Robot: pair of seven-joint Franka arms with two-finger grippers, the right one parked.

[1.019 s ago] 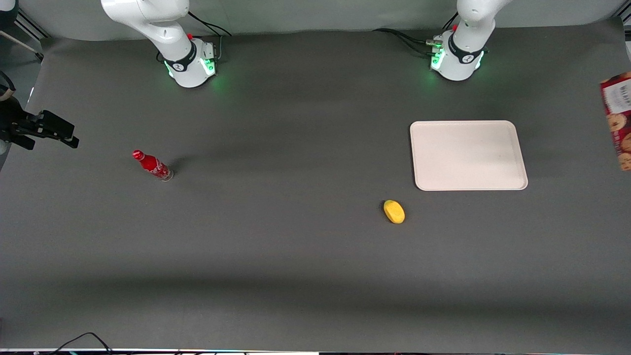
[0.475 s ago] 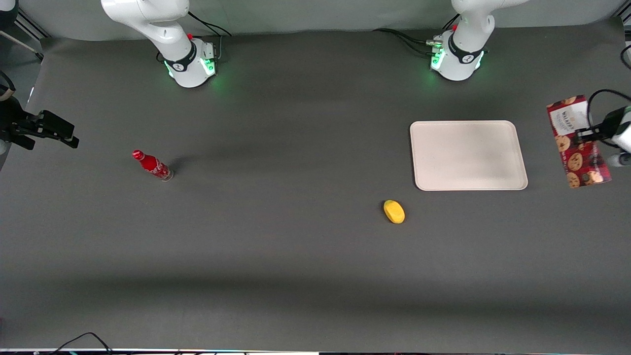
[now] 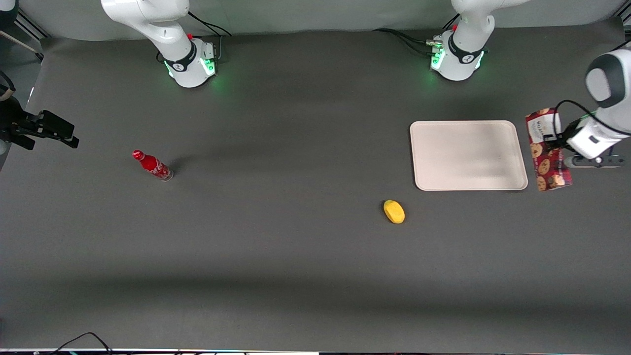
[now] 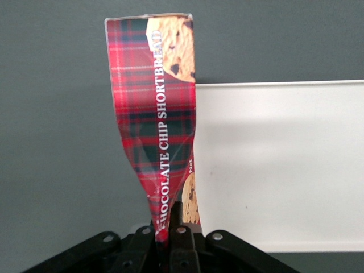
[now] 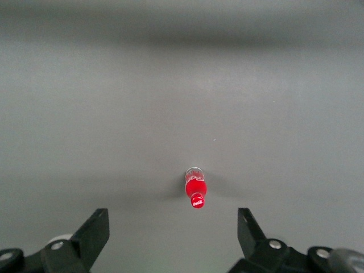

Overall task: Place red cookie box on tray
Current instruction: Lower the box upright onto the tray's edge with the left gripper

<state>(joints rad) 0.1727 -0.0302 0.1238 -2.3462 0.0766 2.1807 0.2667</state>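
Holding the box (image 3: 547, 150) aloft, the gripper (image 3: 556, 143) pinches its long side just beside the tray (image 3: 467, 155).

The box hangs at the tray's 3 o'clock edge seen from the front, toward the working arm's end, not yet over it. In the wrist view the carton (image 4: 156, 122) is squeezed thin where the fingers (image 4: 177, 219) clamp it, tray rim (image 4: 273, 85) alongside. A lemon (image 3: 394, 211) lies at the tray's 7 o'clock; a bottle (image 3: 152, 165) stands toward the parked arm's end.
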